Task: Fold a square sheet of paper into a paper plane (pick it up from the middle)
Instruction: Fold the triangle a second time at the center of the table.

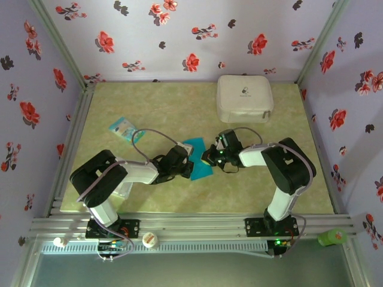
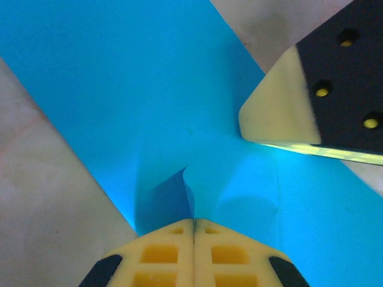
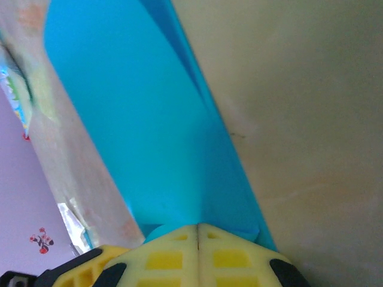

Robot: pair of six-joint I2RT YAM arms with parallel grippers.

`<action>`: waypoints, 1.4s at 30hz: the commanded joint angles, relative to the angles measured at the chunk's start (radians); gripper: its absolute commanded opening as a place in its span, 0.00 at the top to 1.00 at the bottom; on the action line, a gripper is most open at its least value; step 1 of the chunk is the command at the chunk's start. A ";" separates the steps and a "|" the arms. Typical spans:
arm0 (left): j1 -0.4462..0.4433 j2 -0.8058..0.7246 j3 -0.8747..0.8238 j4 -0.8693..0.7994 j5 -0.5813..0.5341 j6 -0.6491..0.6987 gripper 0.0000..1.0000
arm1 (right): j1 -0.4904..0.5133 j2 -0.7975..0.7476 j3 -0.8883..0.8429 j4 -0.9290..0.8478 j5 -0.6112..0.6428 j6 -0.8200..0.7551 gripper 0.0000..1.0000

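Roughly at the middle of the counter (image 1: 149, 107) you have the square sheet of paper (image 1: 202, 168), one teal-blue piece lying between your two pincers. From above, most of it is covered by them; a corner shows toward the far side and a broader patch toward the near side.

Your left pincer (image 2: 194, 222) has its jaws pressed together, and in the left wrist view a small flap of the sheet stands up right at the seam between them, so it is pinching the paper. Around that flap the sheet spreads flat. One finger (image 2: 281, 101) of your other arm sits on the sheet just beyond, with a bright strip along its lower edge.

Your right pincer (image 3: 198, 227) is also pressed together, its tips against the paper. In its own view the sheet runs away from the tips with a raised fold along the right edge. You cannot tell from there whether any paper is caught in the jaws.

Further out, you have one container: a white case (image 1: 244, 98) at the far right, zipped shut, its contents hidden. One pale-blue packet (image 1: 122, 127) lies far left. On the near rail sit one white cap (image 1: 149, 240) and one green object (image 1: 332, 237).
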 commanded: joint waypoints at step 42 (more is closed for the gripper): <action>-0.021 0.026 0.272 -0.390 0.284 -0.238 1.00 | 0.016 -0.032 -0.045 -0.124 0.150 -0.009 1.00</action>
